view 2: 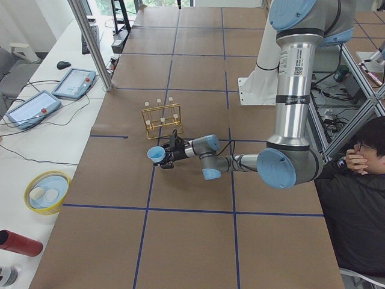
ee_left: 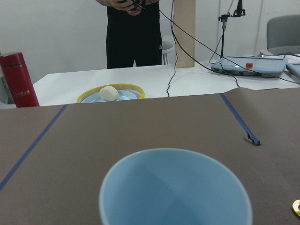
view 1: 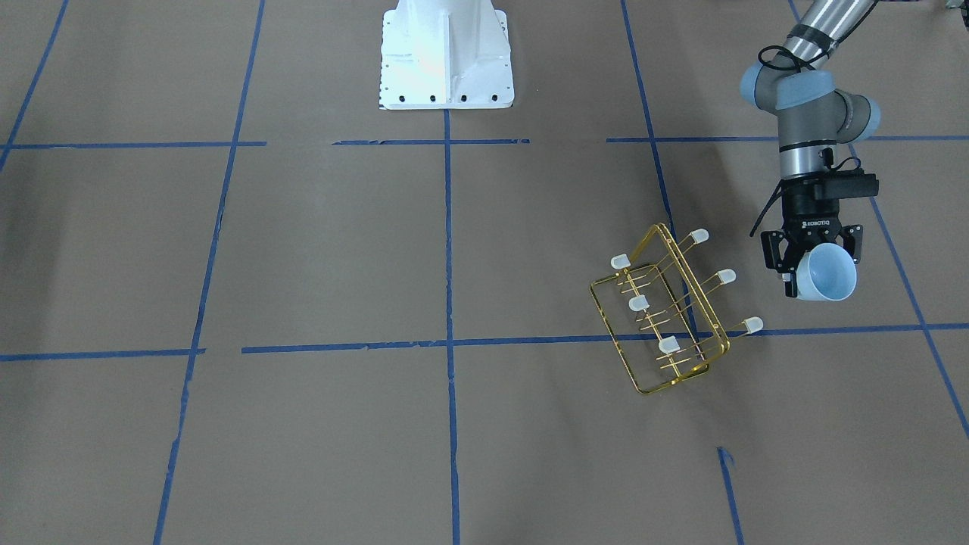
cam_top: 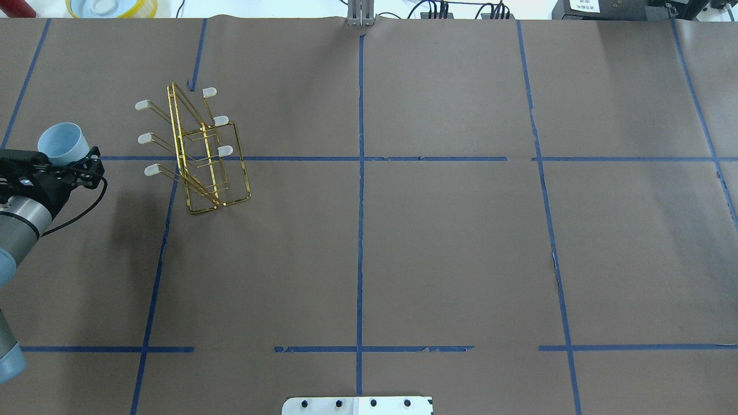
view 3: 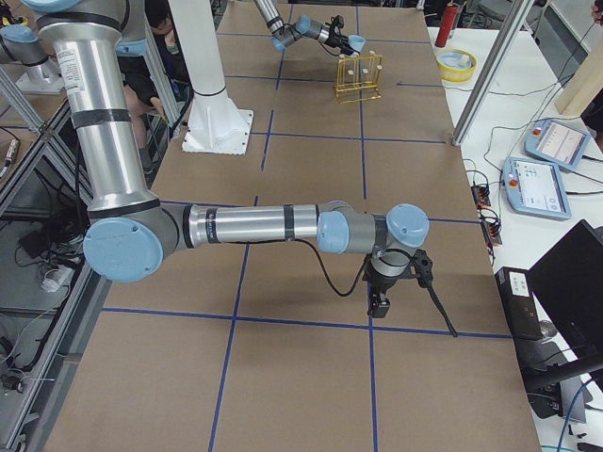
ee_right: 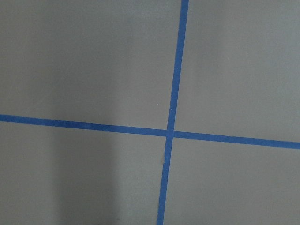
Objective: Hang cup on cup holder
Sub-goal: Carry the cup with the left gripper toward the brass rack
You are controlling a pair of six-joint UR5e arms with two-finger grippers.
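Near cup holder (view 1: pixel 638 303), L gripper (view 1: pixel 816 261) holds cup (view 1: pixel 831 274), not touching it

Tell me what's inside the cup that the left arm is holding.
Nothing shows inside the cup: only its smooth pale blue wall. The left wrist view cuts off its lower part, but the front-facing view looks into the mouth, and it looks empty.

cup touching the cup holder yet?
Apart. In the exterior front-facing view the cup, held in the left end effector, has bare table between it and the nearest prong caps of the cup holder.
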